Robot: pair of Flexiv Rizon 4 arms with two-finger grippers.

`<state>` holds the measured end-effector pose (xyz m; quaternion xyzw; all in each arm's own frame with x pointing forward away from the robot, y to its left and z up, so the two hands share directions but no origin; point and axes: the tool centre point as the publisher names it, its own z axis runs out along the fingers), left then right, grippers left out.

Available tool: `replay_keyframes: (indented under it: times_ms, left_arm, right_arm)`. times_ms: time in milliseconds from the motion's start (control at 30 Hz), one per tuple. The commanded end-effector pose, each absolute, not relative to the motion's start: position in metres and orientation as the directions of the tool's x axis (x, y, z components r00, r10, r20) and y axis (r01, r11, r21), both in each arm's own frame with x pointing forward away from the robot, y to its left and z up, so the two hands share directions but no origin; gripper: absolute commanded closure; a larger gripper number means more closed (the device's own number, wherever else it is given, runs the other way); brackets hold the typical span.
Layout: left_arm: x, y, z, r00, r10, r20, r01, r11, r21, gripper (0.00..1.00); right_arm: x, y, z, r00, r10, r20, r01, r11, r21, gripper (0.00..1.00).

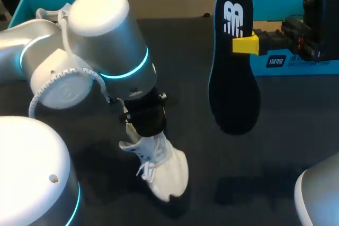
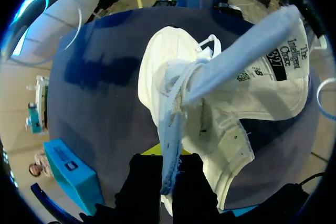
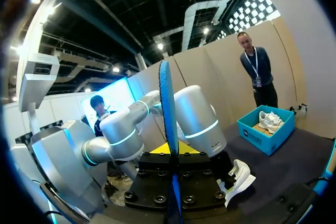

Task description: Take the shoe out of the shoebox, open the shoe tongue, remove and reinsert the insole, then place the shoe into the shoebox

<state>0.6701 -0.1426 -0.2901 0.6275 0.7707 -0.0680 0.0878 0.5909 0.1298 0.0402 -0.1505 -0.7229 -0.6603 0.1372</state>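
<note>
My left gripper point(image 1: 147, 123) points down at the table's middle, shut on the white shoe point(image 1: 161, 170), whose toe rests on the dark table. In the left wrist view its fingers point(image 2: 170, 156) pinch a pale blue strip of the shoe's point(image 2: 226, 103) opening, and the labelled tongue is pulled out to one side. My right gripper point(image 1: 245, 44) hangs high at the right, shut on the dark insole point(image 1: 233, 62), which stands upright in the air. In the right wrist view the insole point(image 3: 168, 108) shows edge-on between the fingers point(image 3: 170, 153).
A teal shoebox point(image 1: 24, 5) at the back left holds another white shoe point(image 1: 48, 12). A second teal box point(image 1: 286, 59) stands at the back right, behind my right gripper. The dark table point(image 1: 275, 146) lies bare under the insole.
</note>
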Motion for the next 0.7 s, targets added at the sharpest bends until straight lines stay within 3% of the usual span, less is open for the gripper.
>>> replay_keyframes:
  times_ms: [33, 700]
  left_arm:
    - [0.667, -0.156, -0.297, -0.065, 0.978, -0.196, 0.997, 0.071, 0.024, 1.00]
    - [0.659, -0.175, -0.326, 0.029, 0.990, -0.137, 0.999, -0.033, -0.026, 1.00]
  right_arm:
    - [0.596, 0.133, 0.042, -0.916, 0.032, 0.399, 0.401, 0.090, 0.912, 1.00]
    - [0.596, 0.133, 0.042, -0.916, 0.032, 0.399, 0.401, 0.090, 0.912, 1.00]
